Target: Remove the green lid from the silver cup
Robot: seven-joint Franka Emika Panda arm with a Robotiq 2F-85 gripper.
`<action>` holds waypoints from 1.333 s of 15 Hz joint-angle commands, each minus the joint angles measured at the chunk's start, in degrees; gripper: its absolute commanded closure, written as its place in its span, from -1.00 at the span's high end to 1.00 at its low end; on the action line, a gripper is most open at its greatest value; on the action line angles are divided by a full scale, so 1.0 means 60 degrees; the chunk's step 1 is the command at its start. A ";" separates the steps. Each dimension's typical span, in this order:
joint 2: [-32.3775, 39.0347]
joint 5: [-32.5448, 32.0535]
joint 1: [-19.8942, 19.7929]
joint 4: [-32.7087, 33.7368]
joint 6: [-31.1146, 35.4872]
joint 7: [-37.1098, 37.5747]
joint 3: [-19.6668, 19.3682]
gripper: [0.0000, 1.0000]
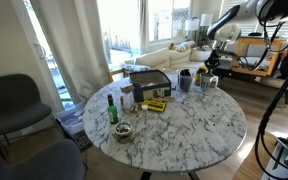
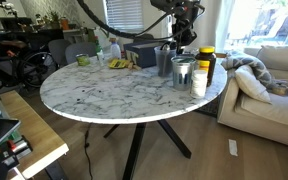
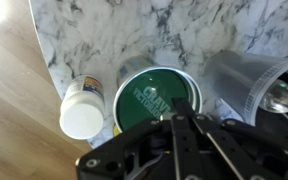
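Green lid point(image 3: 162, 100) centre frame, seemingly on silver cup point(image 2: 181, 76); removal pending. Tool point(image 3: 174, 118) fully closed over lid, apparently empty.

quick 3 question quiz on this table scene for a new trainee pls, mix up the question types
1. True or false: in the wrist view the gripper is directly over the green lid.
2. Which thing stands right beside the lid in the wrist view?
A. a white-capped bottle
B. a banana
C. a red mug
3. Short answer: in an exterior view, what colour is the cap on the green bottle?

Key: 1 true; 2 A; 3 red.
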 commanded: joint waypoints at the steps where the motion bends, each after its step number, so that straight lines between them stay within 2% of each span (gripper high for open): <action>1: 0.0083 0.0008 0.0005 0.0073 -0.0006 0.0116 -0.0065 -0.98; 7: 0.0539 0.0082 -0.0032 0.0507 -0.0599 0.0435 -0.0031 -1.00; 12: 0.0849 -0.0077 0.0132 0.0620 -0.0174 0.0973 -0.0192 -1.00; 20: 0.1302 -0.0287 0.0175 0.0982 -0.0251 0.1708 -0.0330 -1.00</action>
